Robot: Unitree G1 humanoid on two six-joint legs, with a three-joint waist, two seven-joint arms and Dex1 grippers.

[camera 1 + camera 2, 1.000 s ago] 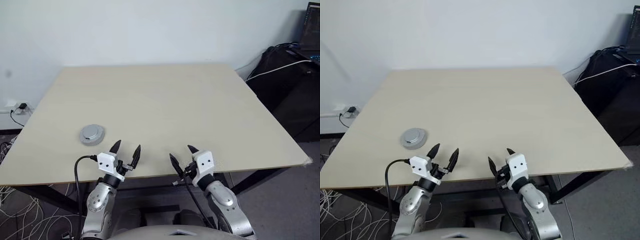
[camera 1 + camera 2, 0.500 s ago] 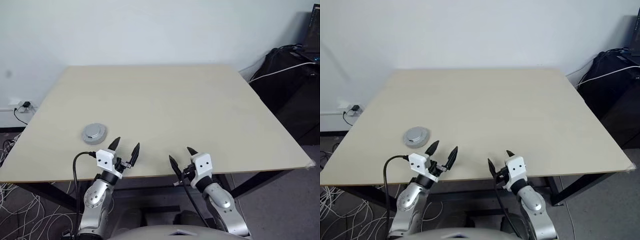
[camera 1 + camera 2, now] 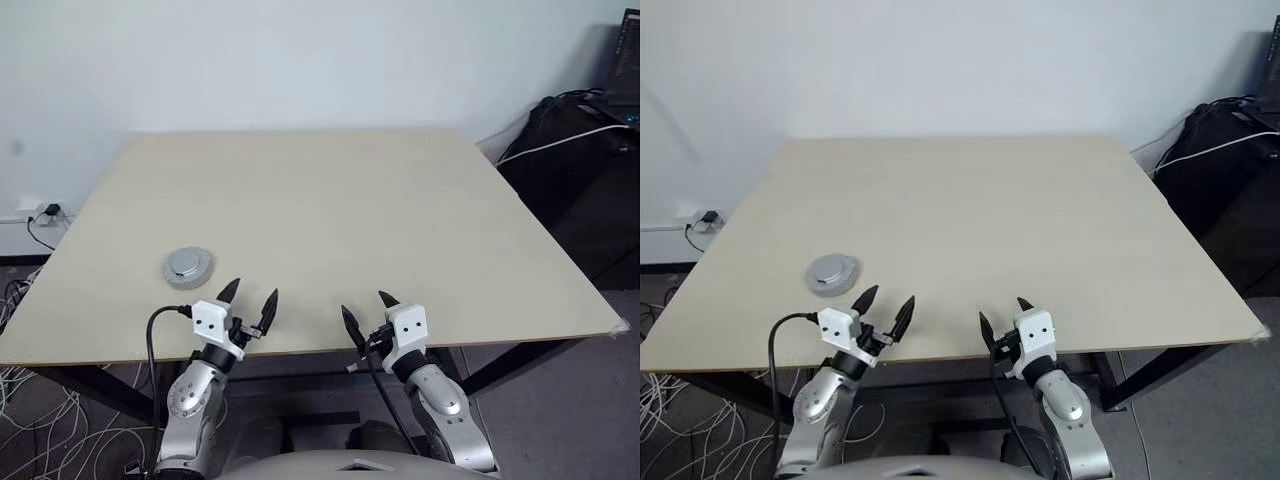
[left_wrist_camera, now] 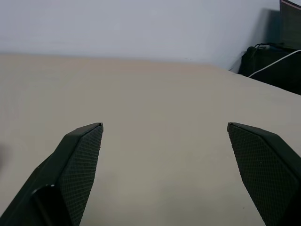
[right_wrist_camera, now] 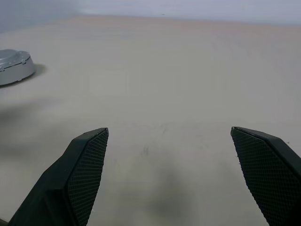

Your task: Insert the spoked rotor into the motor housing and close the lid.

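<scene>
Lid on table, just beyond open left claw

Surface: pale wooden table | Resting on it: silver-grey round lid, near front-left edge

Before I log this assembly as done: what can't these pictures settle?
- Lid: closed over whatever lies beneath, so the rotor and housing inside can't be checked from the head views.
- Right wrist view: the lid is cut off by the picture's edge.
- Lid seating: too small to judge.
</scene>
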